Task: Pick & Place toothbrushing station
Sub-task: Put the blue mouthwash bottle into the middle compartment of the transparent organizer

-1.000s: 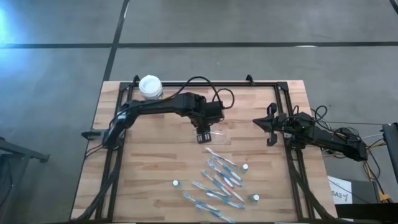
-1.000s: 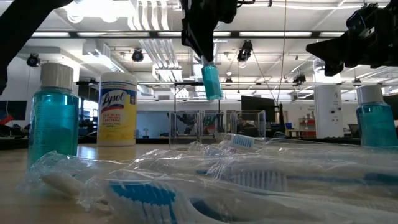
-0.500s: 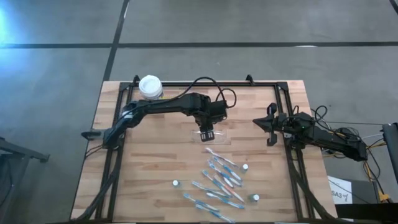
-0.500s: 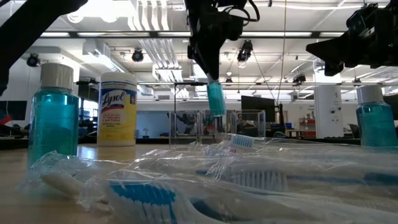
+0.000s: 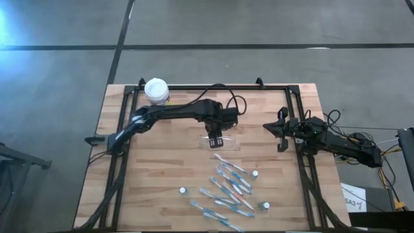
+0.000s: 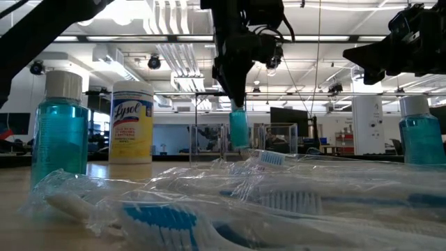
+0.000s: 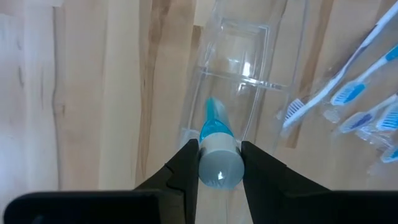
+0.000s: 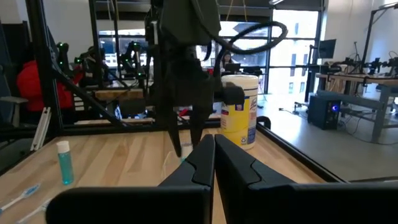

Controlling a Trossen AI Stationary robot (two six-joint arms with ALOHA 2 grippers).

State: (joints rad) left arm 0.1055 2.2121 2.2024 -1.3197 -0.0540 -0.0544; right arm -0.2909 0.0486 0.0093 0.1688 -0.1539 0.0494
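A small teal tube [image 6: 238,129] with a white cap hangs under my left gripper [image 5: 215,140], which is shut on it above a clear plastic holder [image 5: 223,140] near the table's middle. In the left wrist view the tube [image 7: 214,124] points down into one compartment of the holder [image 7: 249,68]. Several blue-and-white toothbrushes [image 5: 229,188] in clear wrap lie on the table nearer the front, with three white-capped tubes [image 5: 255,173] standing among them. My right gripper [image 5: 279,133] stays shut and level at the table's right edge. My left gripper pinches the tube's white cap [image 7: 219,169] between its two fingers [image 7: 185,171], one on each side. The fingers come from above, pointing steeply down. The tube hangs upright below them, cap up, its lower end [image 6: 238,144] level with the holder's walls; whether it touches the holder I cannot tell.
A yellow wipes canister [image 5: 156,90] with a white lid stands at the far left corner. Two teal tubes [image 6: 59,129] [image 6: 421,132] and wrapped toothbrushes [image 6: 209,209] fill the low view's front. Black frame rails [image 5: 123,162] run along the table's sides. Bare wood lies left of the holder.
My left gripper has sunk toward the clear holder with the tube and shifted a little toward the table's right. The tube stays upright, and its lower end has come down among the holder's walls.
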